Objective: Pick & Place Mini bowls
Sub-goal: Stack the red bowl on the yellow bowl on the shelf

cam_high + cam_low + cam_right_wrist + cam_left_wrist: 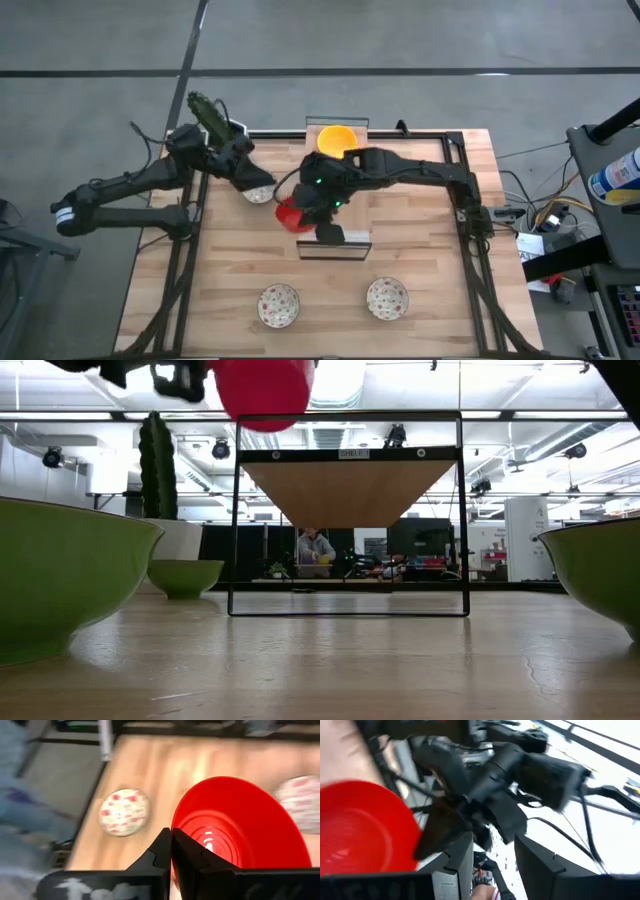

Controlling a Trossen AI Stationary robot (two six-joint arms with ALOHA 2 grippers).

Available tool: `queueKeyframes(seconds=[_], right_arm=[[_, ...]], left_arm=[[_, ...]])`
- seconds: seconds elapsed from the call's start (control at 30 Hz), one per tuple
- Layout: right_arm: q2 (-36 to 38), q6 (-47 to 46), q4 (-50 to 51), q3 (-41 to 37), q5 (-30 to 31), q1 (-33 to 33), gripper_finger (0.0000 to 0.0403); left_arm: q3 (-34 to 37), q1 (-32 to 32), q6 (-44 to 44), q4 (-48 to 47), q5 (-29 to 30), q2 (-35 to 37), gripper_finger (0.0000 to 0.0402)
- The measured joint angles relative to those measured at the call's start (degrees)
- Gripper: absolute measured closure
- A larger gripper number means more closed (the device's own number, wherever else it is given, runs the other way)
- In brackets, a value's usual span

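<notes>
The red mini bowl (288,214) (262,390) (240,825) is up in the air in my right gripper (303,203) (172,839), beside the left edge of the shelf stand (336,245). An orange-yellow bowl (335,139) sits on the shelf's top at its far end. My left gripper (252,180) (493,870) is open and hovers over a white floral bowl (261,194) (185,576), which rests on the table. Two more floral bowls (279,305) (387,298) lie near the table's near edge. My right gripper pinches the red bowl by its rim (175,832), with one finger (197,860) inside the bowl and the other (161,854) outside. The bowl is lifted clear of the table and sits tilted in the hold.
A cactus in a white pot (210,116) (158,470) stands at the table's far left corner, just behind my left gripper. The black-framed shelf (350,485) with its wooden top stands mid-table. Bare wood (430,230) lies to the shelf's right.
</notes>
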State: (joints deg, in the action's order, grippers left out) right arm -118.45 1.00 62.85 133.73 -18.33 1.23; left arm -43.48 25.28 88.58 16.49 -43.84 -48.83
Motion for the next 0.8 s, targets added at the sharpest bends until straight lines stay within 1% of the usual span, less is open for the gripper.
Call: queueKeyframes(seconds=[0.13,0.27,0.37,0.43,0.8], right_arm=[[2.5,2.4,0.3,0.0,9.2,-0.4,0.0395],[4.3,3.2,2.1,0.0,20.5,-1.1,0.0395],[5.5,3.4,4.2,0.0,26.2,-2.7,0.0394],[5.9,2.9,4.8,0.0,27.3,-4.3,0.0394],[6.0,0.8,4.4,-0.4,27.7,-13.9,0.0394]], left_arm=[[-2.8,0.0,-3.2,0.9,0.7,0.2,0.0266],[-4.4,0.0,-6.6,0.7,0.7,0.7,0.0266],[-4.6,0.0,-8.1,0.6,0.7,1.3,0.0266],[-4.5,0.0,-8.6,0.6,0.9,1.6,0.0266],[-4.2,0.0,-9.0,0.6,1.9,2.0,0.0266]])
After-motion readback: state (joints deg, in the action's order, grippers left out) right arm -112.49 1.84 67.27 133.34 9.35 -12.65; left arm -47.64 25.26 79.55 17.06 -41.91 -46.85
